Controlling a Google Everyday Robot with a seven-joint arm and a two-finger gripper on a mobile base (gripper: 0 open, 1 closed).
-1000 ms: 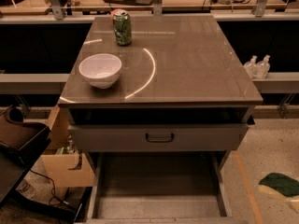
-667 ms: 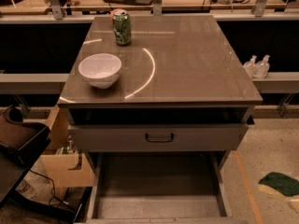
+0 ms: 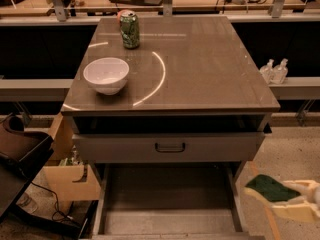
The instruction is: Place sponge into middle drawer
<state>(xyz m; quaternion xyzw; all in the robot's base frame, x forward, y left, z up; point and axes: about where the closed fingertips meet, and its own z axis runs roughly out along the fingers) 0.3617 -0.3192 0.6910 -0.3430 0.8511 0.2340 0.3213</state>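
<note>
Up and left of the open middle drawer (image 3: pixel 170 223), on the worktop (image 3: pixel 210 69): white bowl (image 3: pixel 106 75), green can (image 3: pixel 130 30). Right of the drawer, beyond its side wall: gripper (image 3: pixel 282 198), fingers (image 3: pixel 300 213) pinching the sponge (image 3: pixel 267 188) between them, green layer up.

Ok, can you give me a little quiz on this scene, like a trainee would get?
1. True or false: the white bowl stands on the cabinet top.
2. Where is the tool? A) over the bowl; B) low at the right edge of the view, gripping the sponge; C) resting on the cabinet top.
3. Fill in: the middle drawer is pulled ____, and the sponge is not yet in it.
Key: 1 true; 2 B; 3 open.
</note>
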